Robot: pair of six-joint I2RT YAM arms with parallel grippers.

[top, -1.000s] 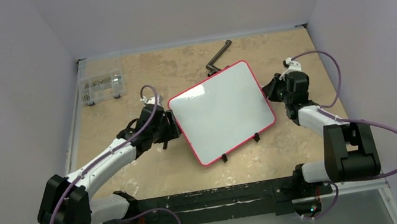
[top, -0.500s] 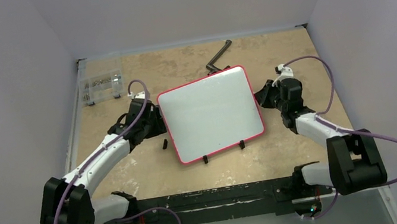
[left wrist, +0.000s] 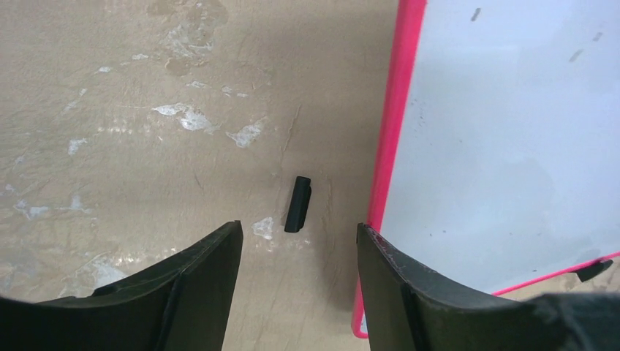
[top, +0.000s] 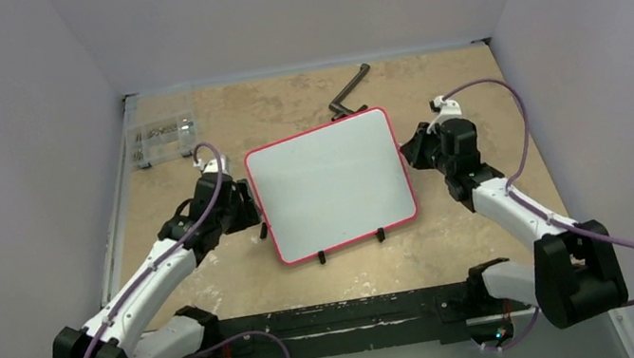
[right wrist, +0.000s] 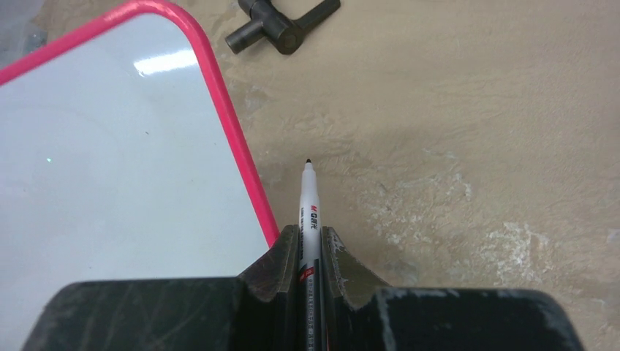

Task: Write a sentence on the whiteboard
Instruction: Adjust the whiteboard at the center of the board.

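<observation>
Pre-writing step. Blank board (top: 331, 186) flat at table (top: 214, 282) centre. Right gripper (right wrist: 308, 235) pinching marker (right wrist: 310, 208), tip off board, just beyond right rim. Left gripper (left wrist: 297, 241) spread, empty, beside left rim. Next: bring tip over upper-left corner, press lightly.

A beige, stone-patterned table (top: 329, 278), scuffed with pale marks, carries the red-rimmed whiteboard (top: 330, 184), lying face up near its middle. A small black piece (left wrist: 297, 204) rests just beside the board's left edge. A clear compartment box (top: 161, 138) sits toward the far-left corner, and a dark metal handle (top: 350, 92) lies just beyond the board's far edge.
</observation>
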